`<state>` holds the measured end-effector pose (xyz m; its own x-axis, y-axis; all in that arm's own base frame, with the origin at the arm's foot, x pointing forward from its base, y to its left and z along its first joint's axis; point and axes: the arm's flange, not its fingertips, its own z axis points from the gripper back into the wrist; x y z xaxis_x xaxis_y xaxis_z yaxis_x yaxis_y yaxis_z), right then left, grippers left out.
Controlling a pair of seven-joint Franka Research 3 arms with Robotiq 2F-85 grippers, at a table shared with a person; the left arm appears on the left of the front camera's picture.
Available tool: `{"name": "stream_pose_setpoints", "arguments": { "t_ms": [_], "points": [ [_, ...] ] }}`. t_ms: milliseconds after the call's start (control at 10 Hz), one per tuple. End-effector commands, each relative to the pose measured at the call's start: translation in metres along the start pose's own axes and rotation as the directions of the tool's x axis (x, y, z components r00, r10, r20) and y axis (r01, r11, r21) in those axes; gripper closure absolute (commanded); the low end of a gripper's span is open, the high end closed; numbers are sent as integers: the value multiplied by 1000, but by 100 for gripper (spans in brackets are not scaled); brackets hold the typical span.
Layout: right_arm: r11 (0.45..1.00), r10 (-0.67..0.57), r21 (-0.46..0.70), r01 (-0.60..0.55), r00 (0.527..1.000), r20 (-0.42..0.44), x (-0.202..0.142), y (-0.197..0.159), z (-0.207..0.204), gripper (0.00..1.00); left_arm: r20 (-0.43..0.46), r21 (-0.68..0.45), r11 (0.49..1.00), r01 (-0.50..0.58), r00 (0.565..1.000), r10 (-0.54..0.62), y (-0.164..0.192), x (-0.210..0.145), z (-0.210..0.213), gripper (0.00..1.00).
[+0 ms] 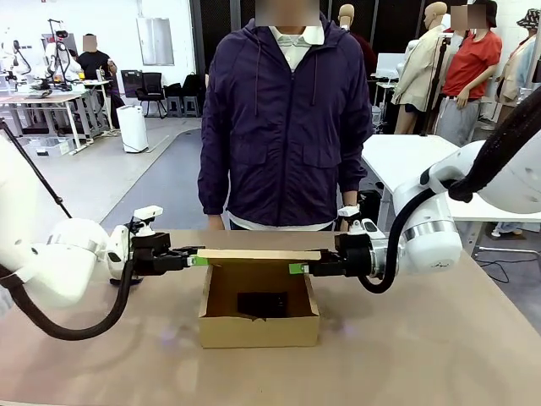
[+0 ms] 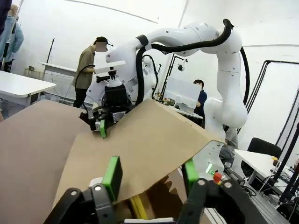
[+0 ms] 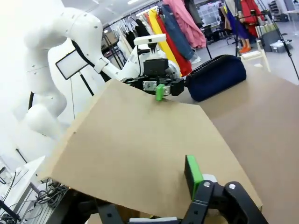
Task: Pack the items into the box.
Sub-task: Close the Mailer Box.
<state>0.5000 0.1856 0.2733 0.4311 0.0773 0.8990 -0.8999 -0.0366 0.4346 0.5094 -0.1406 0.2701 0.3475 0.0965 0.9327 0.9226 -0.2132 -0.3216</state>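
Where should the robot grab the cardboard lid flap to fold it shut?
Grip the flap lid by its two short side edges, one gripper from each side. It lies raised and flat above the box, so both thin ends stick out where fingers can pinch them.

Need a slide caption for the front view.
Both grippers, left and right, at the box flap; black item inside.

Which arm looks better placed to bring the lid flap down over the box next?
Neither clearly: left gripper and right gripper sit level at opposite ends of the raised flap of the box, jaws straddling it.
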Motion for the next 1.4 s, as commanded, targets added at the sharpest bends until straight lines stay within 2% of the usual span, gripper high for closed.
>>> {"name": "stream_pose_setpoints", "arguments": {
  "t_ms": [0, 100, 200, 400, 500, 600, 700, 800, 1000, 1200, 1300],
  "points": [
    [1000, 20, -7, -20, 1000, 7, -7, 14, 21, 0, 4, 34, 998, 44, 999, -44, -17, 3, 16, 0],
    [999, -7, -32, 7, 1000, 3, -14, 26, 37, 0, -15, 65, 996, 62, 998, -61, -31, 1, 32, 0],
    [996, -18, -89, 20, 1000, 15, -21, 41, 56, 0, 5, 122, 990, 70, 997, -71, -50, 0, 50, 0],
    [979, 69, -198, -46, 991, 113, -22, 66, 84, 0, 95, 183, 969, 166, 978, -185, -82, 6, 69, 0],
    [971, 121, -225, -78, 975, 184, -14, 66, 84, 0, 165, 198, 960, 199, 958, -233, -85, 10, 65, 0],
    [955, 130, -288, -64, 967, 219, -4, 58, 75, 0, 206, 207, 955, 212, 945, -254, -81, 15, 54, 0],
    [952, 146, -296, -74, 962, 230, 7, 48, 61, 0, 212, 190, 952, 242, 936, -280, -72, 19, 40, 0],
    [949, 169, -295, -110, 969, 183, 17, 36, 40, 0, 183, 136, 961, 240, 947, -262, -57, 22, 22, 0],
    [961, 183, -223, -160, 979, 86, 22, 24, 7, 0, 53, 85, 962, 259, 963, -264, -35, 21, -11, 0],
    [972, 155, -174, -159, 987, -35, 10, 13, -17, 0, -89, 17, 965, 261, 962, -259, -22, 10, -31, 0],
    [977, 150, -147, -157, 987, -57, 3, 13, -21, 0, -141, -15, 967, 255, 957, -254, -18, 2, -35, 0]
  ]
}}
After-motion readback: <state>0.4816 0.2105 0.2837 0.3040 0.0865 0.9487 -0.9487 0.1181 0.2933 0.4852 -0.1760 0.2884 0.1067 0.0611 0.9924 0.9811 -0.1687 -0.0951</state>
